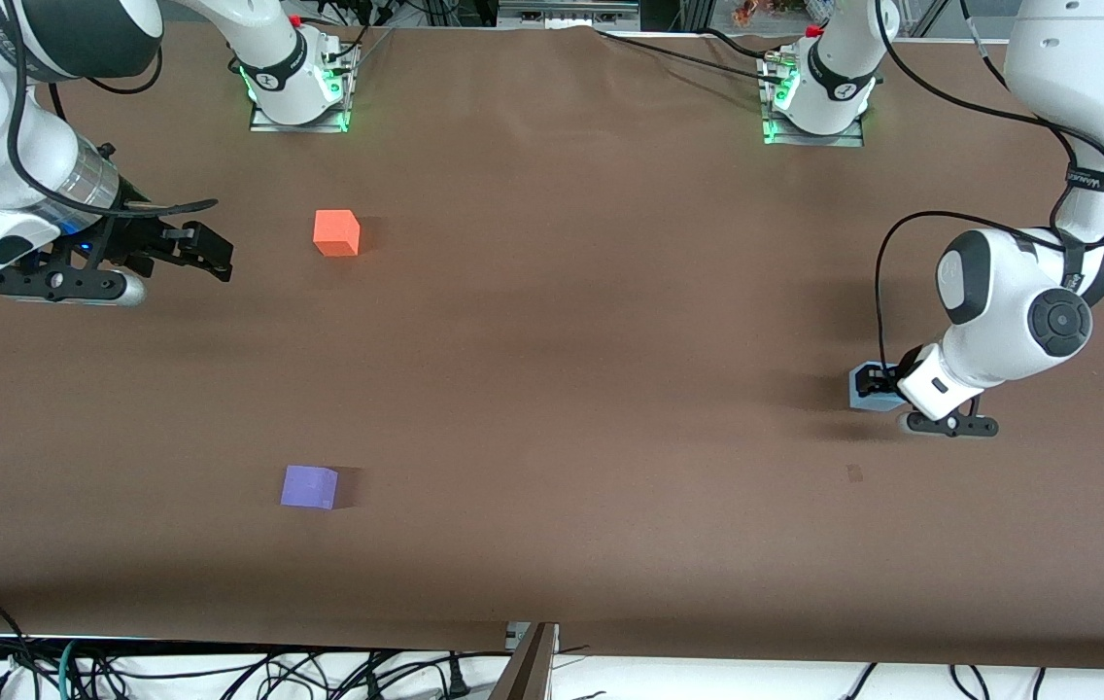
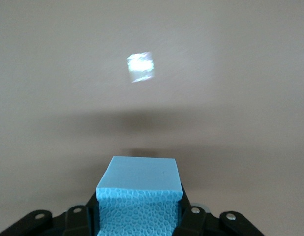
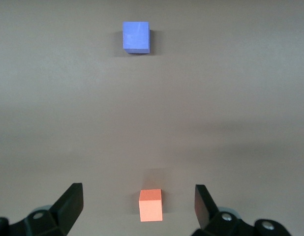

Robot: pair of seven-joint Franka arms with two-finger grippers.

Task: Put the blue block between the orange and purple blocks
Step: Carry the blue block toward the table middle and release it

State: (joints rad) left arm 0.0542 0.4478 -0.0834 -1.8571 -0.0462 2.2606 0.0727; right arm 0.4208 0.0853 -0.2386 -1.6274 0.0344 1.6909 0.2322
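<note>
The blue block (image 1: 863,391) is between the fingers of my left gripper (image 1: 878,382), a little above the table toward the left arm's end. In the left wrist view the gripper (image 2: 138,209) is shut on the block (image 2: 140,189), one finger against each side. The orange block (image 1: 336,233) sits on the table toward the right arm's end. The purple block (image 1: 309,486) lies nearer to the front camera than the orange one. My right gripper (image 1: 207,251) is open and empty, up in the air beside the orange block. The right wrist view shows its fingers (image 3: 138,197) spread, with the orange block (image 3: 150,205) and the purple block (image 3: 136,37).
The brown table (image 1: 571,321) bears only two of the three blocks. A small dark mark (image 1: 853,473) lies on it near my left gripper. A bright patch (image 2: 140,67) shows on the table in the left wrist view. Cables hang along the table's front edge (image 1: 222,671).
</note>
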